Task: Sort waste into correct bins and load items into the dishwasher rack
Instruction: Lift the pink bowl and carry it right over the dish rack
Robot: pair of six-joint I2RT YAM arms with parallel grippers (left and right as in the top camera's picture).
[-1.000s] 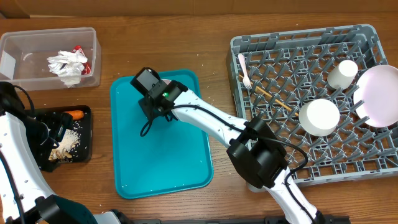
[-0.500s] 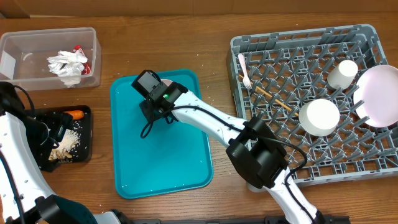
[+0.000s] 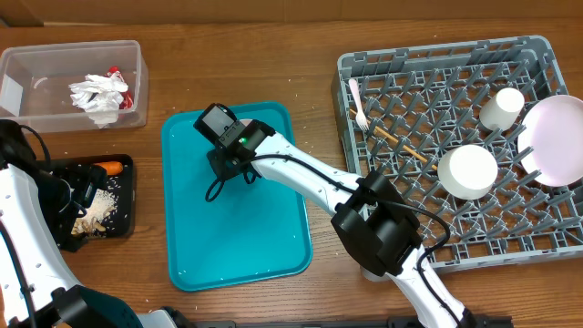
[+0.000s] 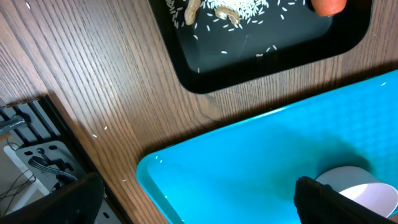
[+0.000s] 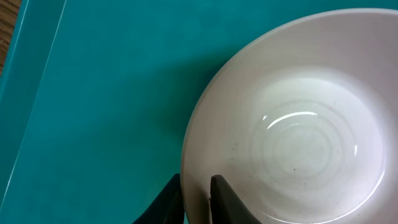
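Blocking the overhead camera's sight, the right arm's wrist is lying across the upper part of the teal tray (image 3: 237, 237) and covering nearly all of the pale bowl (image 5: 298, 143) beneath it. The right wrist view is showing that bowl upright on the tray, cut off at the right and bottom edges. The right claw (image 5: 196, 200) is closing on the bowl's near rim. One finger is sitting inside the wall and the other outside, with the rim between them, not yet clamped. Only the fingertips are showing, at the bottom edge.

The left claw (image 4: 199, 186) is appearing only as two dark, blurred shapes in the bottom corners of its own view, standing wide apart with nothing between them. The right-hand shape is overlapping the bowl there, leaving much of its outer wall and inside visible.

From overhead, the left arm's end is hanging over the black tray (image 3: 126, 219) and hiding part of it. Grains (image 3: 102, 202) and a carrot piece (image 3: 111, 168) are lying in that tray. The clear tub (image 3: 36, 68) at the upper left is holding crumpled napkins (image 3: 98, 94) and a red wrapper (image 3: 116, 75).

The dishwasher rack (image 3: 428, 53) is standing at the right of the surface (image 3: 273, 55), well apart from the bowl on the tray. It is carrying a second bowl (image 3: 467, 171), a cup (image 3: 502, 107), a fork (image 3: 358, 102), a wooden stick (image 3: 401, 143) and a plate (image 3: 556, 137) cut off by the picture's edge.
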